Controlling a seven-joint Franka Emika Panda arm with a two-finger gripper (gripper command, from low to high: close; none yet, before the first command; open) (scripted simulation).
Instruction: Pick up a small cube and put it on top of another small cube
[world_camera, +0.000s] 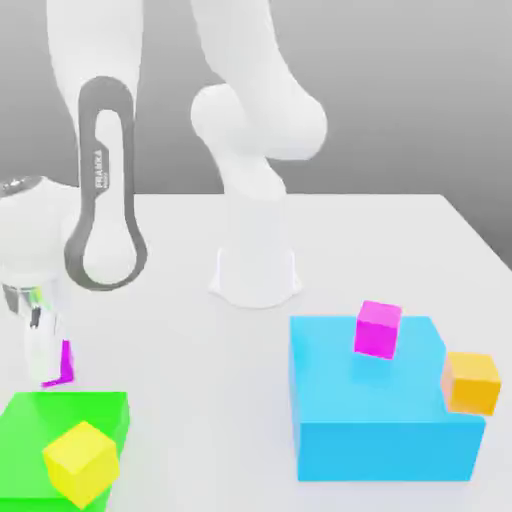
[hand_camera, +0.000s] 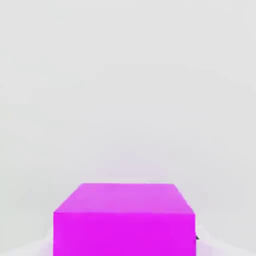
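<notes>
At the lower left of the exterior view, the tool is down at the tabletop, and its fingers are closed narrow on the small cube. This cube is plain magenta-purple, and part of it shows beside the white finger, just above the near green block. In the hand view the same cube sits at the bottom centre of the frame, very close to the camera, with pale tabletop behind it. So I judge that the grasp is made and the lift is not yet done, because the cube seems to be at the level of the tabletop.

The relation that matters for the coming move is the way from the tool to the orange cube. The orange cube is at the lower right of the exterior view, far across the frame from the tool. It looks to be touching the right side of the big blue block, but I cannot tell whether it rests on the tabletop or on a lower step. The carried cube must therefore travel to the right of the frame, and the blue block lies between, so a high path seems safer.

There are no containers here, only blocks that carry things. A small magenta cube stands on top of the blue block. A yellow cube stands on the green block.
</notes>
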